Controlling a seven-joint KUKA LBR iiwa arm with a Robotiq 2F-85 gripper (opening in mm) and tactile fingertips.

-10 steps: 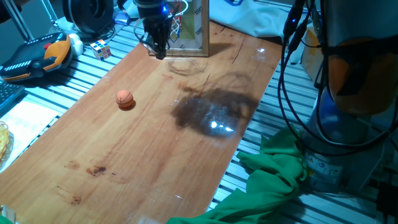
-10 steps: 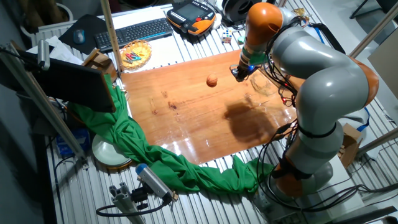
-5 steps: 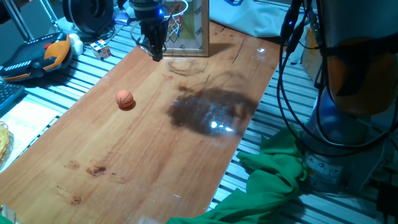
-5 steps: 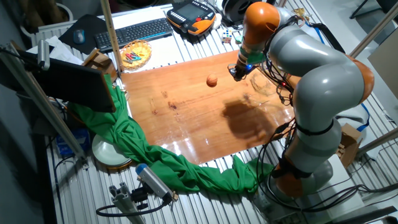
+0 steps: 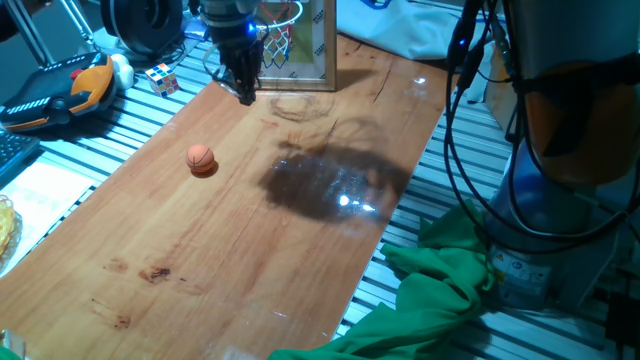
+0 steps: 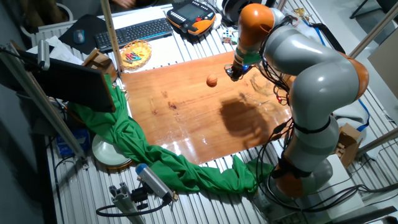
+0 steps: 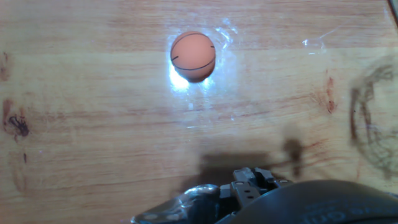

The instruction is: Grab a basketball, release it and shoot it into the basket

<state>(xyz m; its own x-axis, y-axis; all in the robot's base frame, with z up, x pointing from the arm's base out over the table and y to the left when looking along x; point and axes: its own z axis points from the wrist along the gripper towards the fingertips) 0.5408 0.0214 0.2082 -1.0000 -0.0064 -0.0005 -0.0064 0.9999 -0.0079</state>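
The basketball is a small orange ball with dark seams, lying loose on the wooden table; it also shows in the other fixed view and in the upper middle of the hand view. My gripper hangs well above the table's far end, between the ball and the basket, apart from both. Its fingers look pressed together, shut on nothing. The basket's white rim and white net stand on a wooden-framed backboard just right of the gripper. In the hand view the fingers and part of the gripper's dark body show at the bottom edge.
A multicoloured puzzle cube and an orange-black pendant lie off the table's left side. Green cloth hangs at the right front. A keyboard and a wicker bowl sit off the left side. Cables hang at the right.
The gripper has slid a little to the left, away from the backboard and toward the ball's side. The ball has stayed put.
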